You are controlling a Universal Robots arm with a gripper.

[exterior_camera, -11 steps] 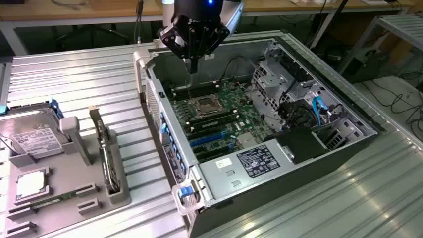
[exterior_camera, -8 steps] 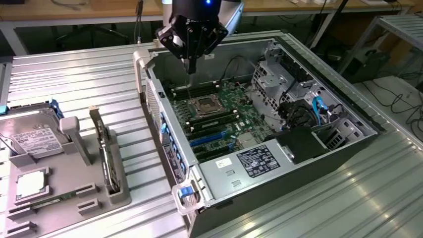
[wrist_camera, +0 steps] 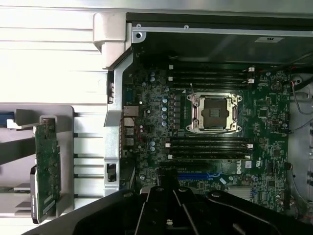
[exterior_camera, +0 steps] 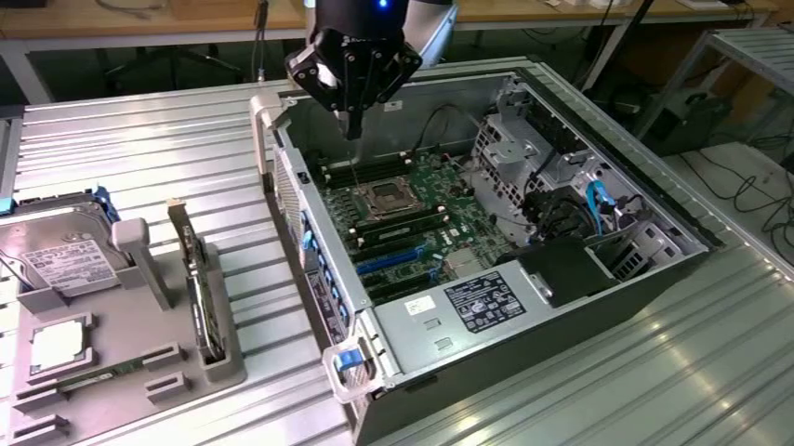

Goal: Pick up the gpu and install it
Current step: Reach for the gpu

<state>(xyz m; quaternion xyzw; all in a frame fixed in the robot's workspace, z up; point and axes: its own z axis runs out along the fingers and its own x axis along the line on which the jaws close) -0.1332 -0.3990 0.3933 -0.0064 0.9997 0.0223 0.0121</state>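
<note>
The gpu [exterior_camera: 199, 279] stands on edge in a slot of the grey holder [exterior_camera: 137, 362] at the exterior view's left, its pale bracket end pointing away from the camera. In the wrist view the gpu [wrist_camera: 47, 166] shows as a thin green-faced card in the same holder, outside the case wall. My gripper [exterior_camera: 352, 130] hangs above the open computer case [exterior_camera: 645, 269], over the motherboard's far part, well apart from the gpu. Its dark fingers [wrist_camera: 168, 196] are shut together with nothing between them.
Inside the case lie the motherboard [exterior_camera: 422, 218], the processor socket [wrist_camera: 213, 113] with memory rows either side, and blue expansion slots [exterior_camera: 390, 260]. A silver hard drive [exterior_camera: 56, 260] sits in the holder beside the gpu. The case's side wall [exterior_camera: 288, 204] stands between holder and motherboard.
</note>
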